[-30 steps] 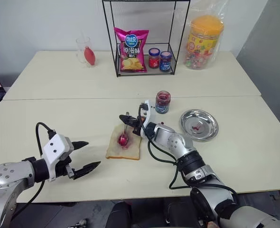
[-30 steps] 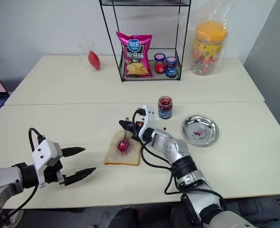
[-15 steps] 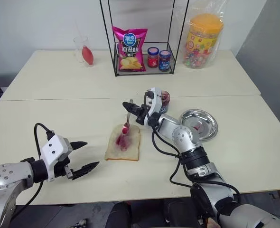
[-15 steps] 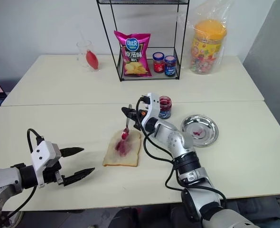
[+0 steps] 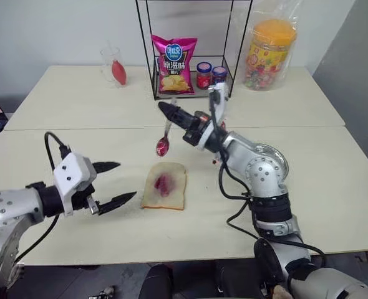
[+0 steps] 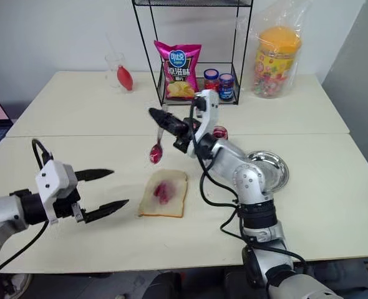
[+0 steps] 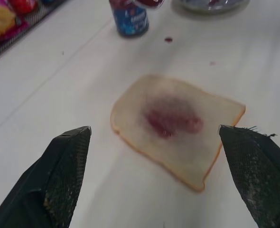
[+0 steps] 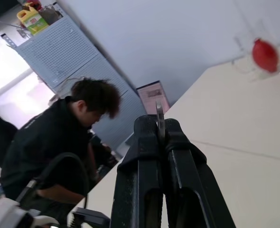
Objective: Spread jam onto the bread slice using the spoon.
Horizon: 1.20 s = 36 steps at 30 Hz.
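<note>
The bread slice [image 5: 164, 185] lies flat on the near table with a red-purple jam smear [image 5: 163, 183] at its centre. Well above its far edge, my right gripper [image 5: 165, 109] is shut on the spoon [image 5: 163, 140], which hangs handle-up with jam on its bowl. The thin handle [image 8: 160, 122] shows pinched between the right fingers. The jam jar [image 7: 129, 16] with the blue label stands beyond the bread, mostly hidden behind my right arm in the head views. My left gripper [image 5: 118, 184] hovers open to the left of the bread, its fingers [image 7: 66, 171] spread wide and holding nothing.
A steel plate [image 6: 272, 169] sits to the right of the bread, partly behind my right arm. At the back stand a wire rack [image 5: 193, 50] with a chips bag and two lidded jars, a glass [image 5: 112, 65] and a bagged candy jar [image 5: 268, 47]. A person [image 8: 78, 137] sits to the left of the table.
My right gripper lifted the spoon off the bread, up and away toward the rack, leaving a jam smear. The left gripper rose a little and stayed open.
</note>
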{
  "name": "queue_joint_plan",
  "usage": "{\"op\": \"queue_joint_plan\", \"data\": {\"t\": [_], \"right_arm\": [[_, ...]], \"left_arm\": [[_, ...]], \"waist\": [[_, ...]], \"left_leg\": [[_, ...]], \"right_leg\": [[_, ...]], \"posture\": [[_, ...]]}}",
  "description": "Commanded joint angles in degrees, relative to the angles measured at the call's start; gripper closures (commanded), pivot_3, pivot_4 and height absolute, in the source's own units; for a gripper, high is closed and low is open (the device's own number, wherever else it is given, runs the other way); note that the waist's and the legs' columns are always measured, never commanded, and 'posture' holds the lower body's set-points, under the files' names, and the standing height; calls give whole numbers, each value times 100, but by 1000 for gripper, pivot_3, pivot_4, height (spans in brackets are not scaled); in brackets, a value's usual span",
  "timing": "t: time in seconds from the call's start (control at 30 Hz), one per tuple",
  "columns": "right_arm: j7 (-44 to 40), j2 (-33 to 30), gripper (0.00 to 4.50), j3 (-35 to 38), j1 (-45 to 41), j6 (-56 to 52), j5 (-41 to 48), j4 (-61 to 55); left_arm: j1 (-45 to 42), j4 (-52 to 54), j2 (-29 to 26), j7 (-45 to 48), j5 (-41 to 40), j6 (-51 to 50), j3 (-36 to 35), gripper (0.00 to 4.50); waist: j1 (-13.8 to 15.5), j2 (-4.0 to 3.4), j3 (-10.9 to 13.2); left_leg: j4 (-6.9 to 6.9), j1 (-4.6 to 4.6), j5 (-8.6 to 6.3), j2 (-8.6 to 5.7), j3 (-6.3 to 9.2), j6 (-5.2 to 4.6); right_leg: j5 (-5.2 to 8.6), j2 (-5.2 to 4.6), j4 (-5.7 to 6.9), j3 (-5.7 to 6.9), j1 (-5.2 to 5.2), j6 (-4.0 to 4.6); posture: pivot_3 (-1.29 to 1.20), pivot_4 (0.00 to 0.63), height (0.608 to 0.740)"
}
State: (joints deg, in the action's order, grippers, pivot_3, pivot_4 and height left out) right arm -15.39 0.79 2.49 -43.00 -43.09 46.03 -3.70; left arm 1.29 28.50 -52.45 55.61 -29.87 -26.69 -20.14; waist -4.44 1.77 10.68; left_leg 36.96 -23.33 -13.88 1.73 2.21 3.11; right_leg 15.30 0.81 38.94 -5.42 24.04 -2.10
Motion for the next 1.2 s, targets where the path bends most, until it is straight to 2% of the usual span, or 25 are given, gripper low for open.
{"op": "queue_joint_plan", "data": {"t": [0.03, 0.2, 0.37, 0.47, 0.6, 0.73, 0.87, 1.2], "right_arm": [[13, -491, 4499, 652, 152, 372, -74, -461], [75, -1275, 4499, 1359, 613, 674, -232, -544], [74, -1772, 4499, 1880, 1241, 1005, -433, -454], [120, -1757, 4499, 2076, 1373, 1174, -441, -205], [72, -1638, 4499, 2195, 1508, 1371, -412, 145], [8, -1606, 4499, 2199, 1649, 1668, -604, 475], [-88, -1566, 4499, 2154, 1706, 1844, -700, 763], [-236, -1546, 4499, 2234, 1879, 1958, -629, 1111]], "left_arm": [[-637, 469, 27, -182, -559, -447, 317, 0], [-1341, 605, 81, -181, -867, -781, 905, 0], [-1895, 413, 235, 126, -603, -652, 1819, 0], [-2209, 85, 324, 320, -335, -392, 2160, 0], [-2609, -366, 712, 395, -106, -90, 2504, 0], [-2590, -569, 1181, 138, 86, 91, 2598, 0], [-2553, -704, 1588, -206, 232, 121, 2642, 0], [-2502, -751, 1661, -77, 457, 208, 2774, 0]], "waist": [[10, 1, -1], [-23, 1, 0], [-55, -1, 0], [-59, -6, 3], [-36, -7, 3], [-34, -7, 3], [-29, -8, 3], [-24, -8, 2]], "left_leg": [[0, -4, 0, 0, -1, 0], [-5, -4, 0, 1, -1, 0], [-8, -2, 0, 2, -7, -1], [-6, 0, 0, 1, -9, -1], [1, 8, 3, 0, -10, -4], [3, 9, 4, -2, -17, -5], [0, 6, 3, -2, -17, -6], [1, 7, 3, -3, -15, -5]], "right_leg": [[-1, 0, -2, -2, 1, -2], [-3, 4, 2, -2, 5, -3], [-3, 9, 4, -13, 6, -3], [-3, 9, 5, -15, 5, -3], [-1, 12, 5, -16, -2, -7], [10, 10, 4, -24, -6, -31], [-5, 9, 5, -23, -3, -5], [-5, 9, 7, -22, -4, -5]], "posture": [[0, 150, 740], [0, 150, 740], [0, 150, 740], [0, 150, 740], [0, 150, 740], [0, 150, 740], [0, 150, 740], [0, 150, 740]]}}
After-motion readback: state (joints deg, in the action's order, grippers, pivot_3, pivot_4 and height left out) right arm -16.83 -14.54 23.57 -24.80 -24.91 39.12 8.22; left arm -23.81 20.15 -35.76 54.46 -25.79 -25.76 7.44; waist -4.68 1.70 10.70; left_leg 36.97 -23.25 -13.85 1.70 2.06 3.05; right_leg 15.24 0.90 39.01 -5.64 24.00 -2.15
